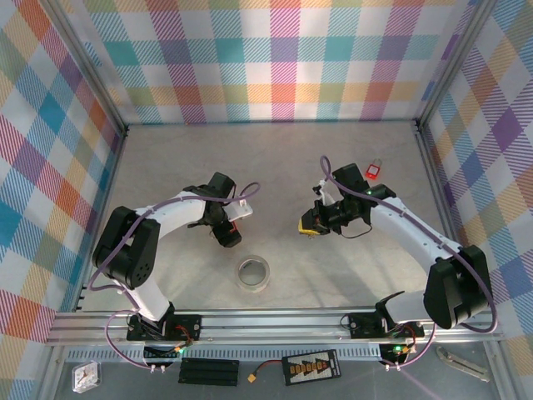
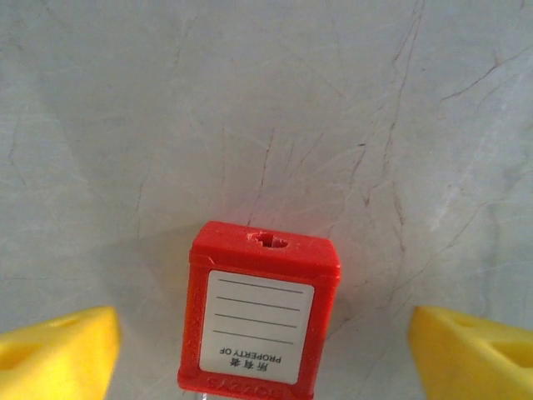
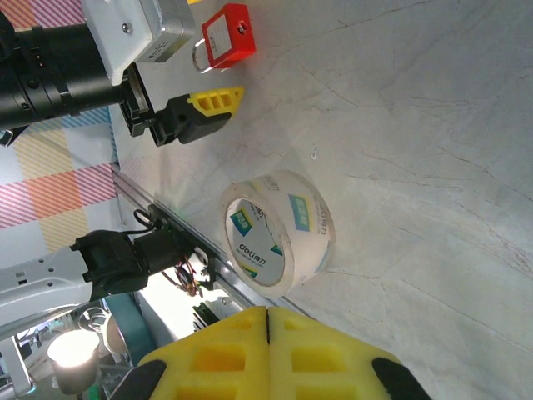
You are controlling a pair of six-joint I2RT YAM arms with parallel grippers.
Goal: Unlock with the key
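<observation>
A red padlock (image 2: 260, 321) with a white "PROPERTY OF" label lies on the grey table, its empty keyhole (image 2: 268, 242) in plain view. My left gripper (image 2: 266, 358) is open, a yellow fingertip (image 2: 58, 350) far out on each side of the padlock, neither touching it. The right wrist view has the same padlock (image 3: 226, 35) beside one left fingertip (image 3: 215, 102). My right gripper (image 3: 268, 333) is shut, pads pressed together with a sliver of something visible between them, hovering at mid-table (image 1: 308, 225). The key is most likely what it holds.
A roll of clear tape (image 1: 253, 274) lies near the front rail between the arms. A small red item with a silver loop (image 1: 372, 172) rests behind the right arm. Plaid walls enclose the table (image 1: 275, 158) on three sides.
</observation>
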